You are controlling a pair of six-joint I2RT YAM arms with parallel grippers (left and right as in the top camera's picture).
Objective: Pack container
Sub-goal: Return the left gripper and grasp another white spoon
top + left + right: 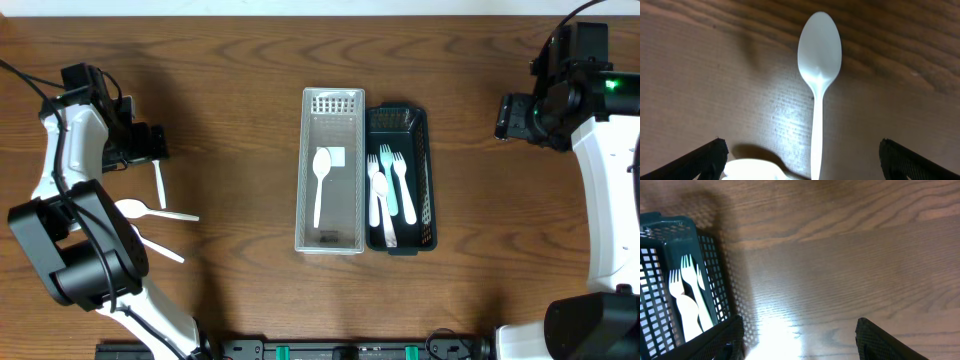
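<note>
**A:** What is sitting where on the bench (240, 80)?

**B:** The tray (335, 101) is lying mid-bench, long axis running from far edge to near edge, and it is holding one packed spoon (321, 180). The basket (428, 200) is sitting just beside it, toward the right edge, carrying the forks (390, 185).

**A:** And which arm is going for the next piece?

**B:** I'm judging the left one. The left gripper (800, 157) is hovering near the left edge, right over the loose cutlery. The right gripper (800, 337) is hanging well apart from it, beyond the basket. Both are showing their jaws apart and gripping nothing.

**A:** How is the spoon (819, 50) lying under it?

**B:** In the wrist view its bowl is pointing away from the jaws and its handle is running straight back between them, a dark finger on either side. So the long axis is crossing the closing line squarely. Overhead, only the handle is showing. The bowl is probably hiding under the gripper, toward the far edge.

**A:** Anything crowding it?

**B:** The spare spoons (165, 214) are lying nearby, toward the near-left corner, and one bowl is peeking in close beside the handle.
</note>
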